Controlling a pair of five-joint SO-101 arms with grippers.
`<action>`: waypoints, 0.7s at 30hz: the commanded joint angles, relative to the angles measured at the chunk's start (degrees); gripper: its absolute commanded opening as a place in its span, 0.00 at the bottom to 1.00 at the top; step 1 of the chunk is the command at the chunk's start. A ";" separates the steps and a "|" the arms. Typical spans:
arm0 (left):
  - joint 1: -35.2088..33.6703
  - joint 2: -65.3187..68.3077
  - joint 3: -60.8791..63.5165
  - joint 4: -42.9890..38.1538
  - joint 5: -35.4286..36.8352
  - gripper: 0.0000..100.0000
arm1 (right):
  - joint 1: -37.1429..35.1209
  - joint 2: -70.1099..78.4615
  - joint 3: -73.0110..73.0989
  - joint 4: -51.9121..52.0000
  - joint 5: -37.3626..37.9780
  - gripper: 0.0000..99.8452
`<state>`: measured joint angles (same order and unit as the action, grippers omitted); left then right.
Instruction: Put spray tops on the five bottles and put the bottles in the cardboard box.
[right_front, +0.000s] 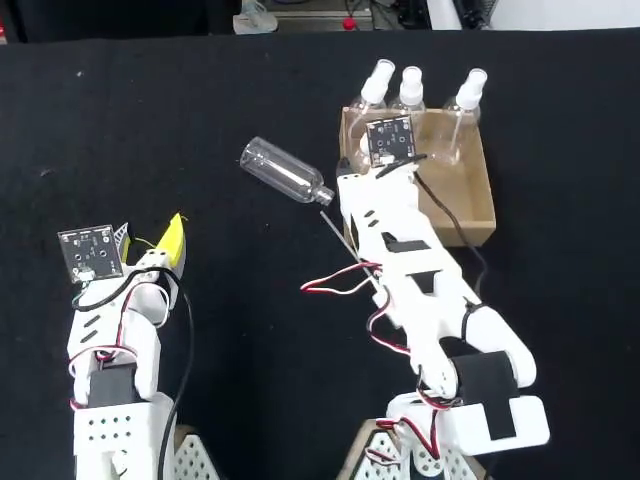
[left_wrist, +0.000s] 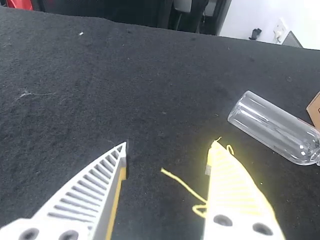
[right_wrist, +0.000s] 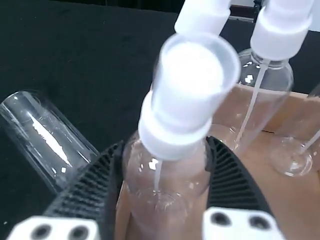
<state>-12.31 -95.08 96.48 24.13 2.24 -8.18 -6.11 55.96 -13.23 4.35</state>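
Three clear bottles with white spray tops stand at the far side of the cardboard box (right_front: 478, 205). My right gripper (right_wrist: 165, 150) is shut on a fourth such bottle (right_front: 372, 95) (right_wrist: 167, 180) at the box's left side, one black finger on each side of its body. The three others (right_front: 411, 92) (right_front: 466, 100) stand beyond it. A capless clear bottle (right_front: 284, 170) (left_wrist: 272, 127) lies on its side on the black table, left of the box. My left gripper (left_wrist: 170, 147) (right_front: 165, 245) is open over bare cloth, well short of that lying bottle.
A thin straight tube (right_front: 340, 236) lies on the cloth beside the right arm. Red, white and black wires (right_front: 340, 280) loop off that arm. The near half of the box floor is bare. The table edge runs along the back.
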 joint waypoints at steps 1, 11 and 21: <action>0.75 -0.35 1.36 0.09 -0.18 0.25 | -1.32 -0.22 -1.63 0.35 0.44 0.19; 0.75 -0.35 1.36 0.09 -0.18 0.25 | -1.41 -0.22 -1.54 0.44 0.00 0.27; 0.75 -0.35 1.36 0.09 -0.18 0.25 | -1.41 -0.22 -0.75 0.44 0.35 0.37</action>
<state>-12.31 -95.08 96.48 24.13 2.24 -8.62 -6.11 55.96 -13.23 4.18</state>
